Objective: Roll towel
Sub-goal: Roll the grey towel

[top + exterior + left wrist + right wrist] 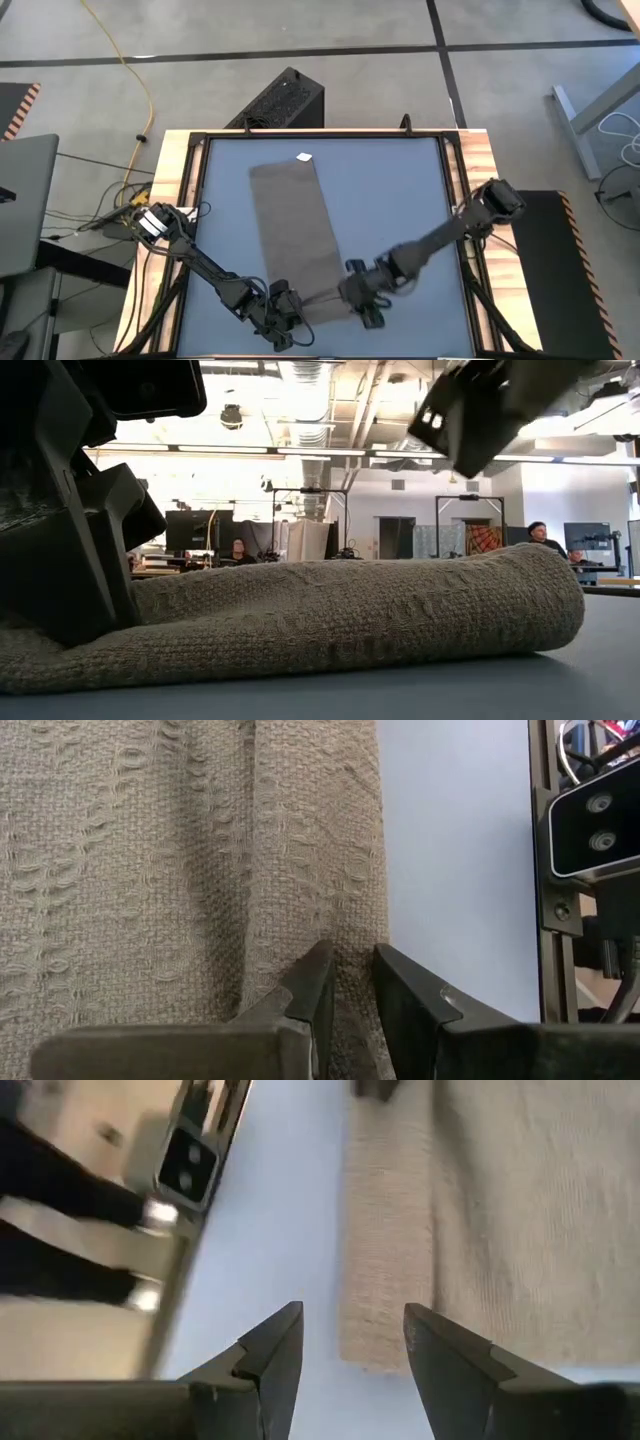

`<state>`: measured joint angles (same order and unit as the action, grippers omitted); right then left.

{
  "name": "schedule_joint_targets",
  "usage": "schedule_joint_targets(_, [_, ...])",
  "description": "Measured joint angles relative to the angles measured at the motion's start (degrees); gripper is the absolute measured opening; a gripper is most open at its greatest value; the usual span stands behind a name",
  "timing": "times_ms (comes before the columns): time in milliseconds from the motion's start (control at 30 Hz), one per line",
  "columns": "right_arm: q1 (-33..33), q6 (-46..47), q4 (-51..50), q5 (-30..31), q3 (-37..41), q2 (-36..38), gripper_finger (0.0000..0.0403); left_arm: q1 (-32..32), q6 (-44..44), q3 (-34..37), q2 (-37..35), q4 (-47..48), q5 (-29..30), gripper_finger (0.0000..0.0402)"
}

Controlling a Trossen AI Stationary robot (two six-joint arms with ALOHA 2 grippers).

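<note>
The taupe towel point(295, 225) lies as a long strip on the blue table, its white tag point(304, 157) at the far end. Its near end is turned over into a low roll point(330, 615) that rests on the table, across its width. My left gripper point(285, 312) is at the roll's left end, shut on the cloth. My right gripper point(362, 305) hangs open above the roll's right end, high in the low view point(480, 410), with nothing between its fingers point(275, 1355). My left gripper pinches the roll's left end point(350, 955) between its two fingers, at the edge nearest the table's front. The fingers slant down from the table's left and point along the roll. The roll lies on the table, its cloth slack.
A black frame and wooden border point(175, 200) surround the blue table. A small camera point(595, 820) sits at the table's near edge, close to the roll. A black box point(285, 100) stands beyond the far edge. Bare blue table point(400, 200) lies right of the towel.
</note>
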<state>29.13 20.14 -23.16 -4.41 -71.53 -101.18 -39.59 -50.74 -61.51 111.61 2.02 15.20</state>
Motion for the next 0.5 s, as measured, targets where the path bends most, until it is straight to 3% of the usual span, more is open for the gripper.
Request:
schedule_joint_targets(233, [9.50,-9.30,-0.17,23.09,-0.02,-3.74,0.0200,0.07,-0.07,0.02,0.00,-0.35,-0.43,0.0061])
schedule_joint_targets(300, [10.61,-9.54,-0.09,25.65,-0.07,-4.47,0.0200,0.09,-0.09,0.02,0.00,-0.48,-0.45,0.0061])
schedule_joint_targets(500, [11.27,-8.37,0.57,25.53,-0.07,-7.02,0.0200,0.35,-0.09,0.02,0.00,-0.72,-1.28,0.0061])
